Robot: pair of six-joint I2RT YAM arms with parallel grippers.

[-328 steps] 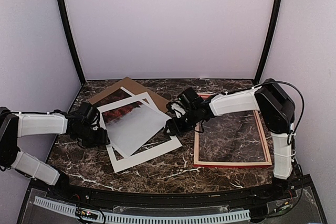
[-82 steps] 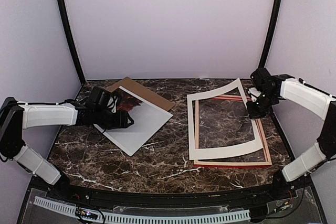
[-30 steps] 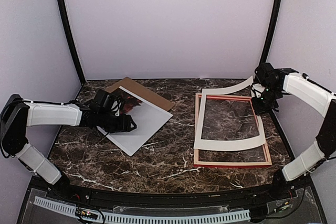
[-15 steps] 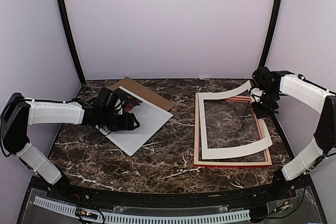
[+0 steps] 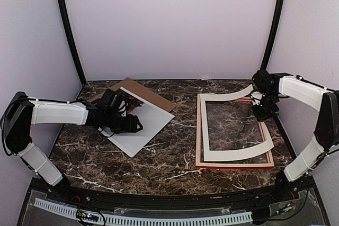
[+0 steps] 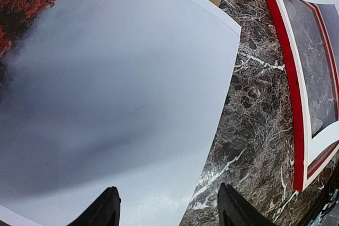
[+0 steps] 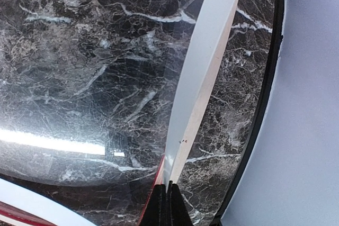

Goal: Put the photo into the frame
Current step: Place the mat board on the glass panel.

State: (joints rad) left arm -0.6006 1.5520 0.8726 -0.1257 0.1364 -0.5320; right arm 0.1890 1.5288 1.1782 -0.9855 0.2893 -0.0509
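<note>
to the left of the frame [image 5: 198, 136], well apart from it, the one photo [image 5: 145, 125] is lying flat on the table [image 5: 175, 168], partly overlapping the single brown backing board [image 5: 135, 86] and sitting askew, one corner pointing at the frame; the left pincer [image 5: 136, 125], jaws apart and gripping nothing, is hovering low over it, by far the nearer arm; the right pincer [image 7: 168, 197] is clamping the one white mat [image 5: 238, 153], draping it over the frame

no readable text or labels anywhere
</note>
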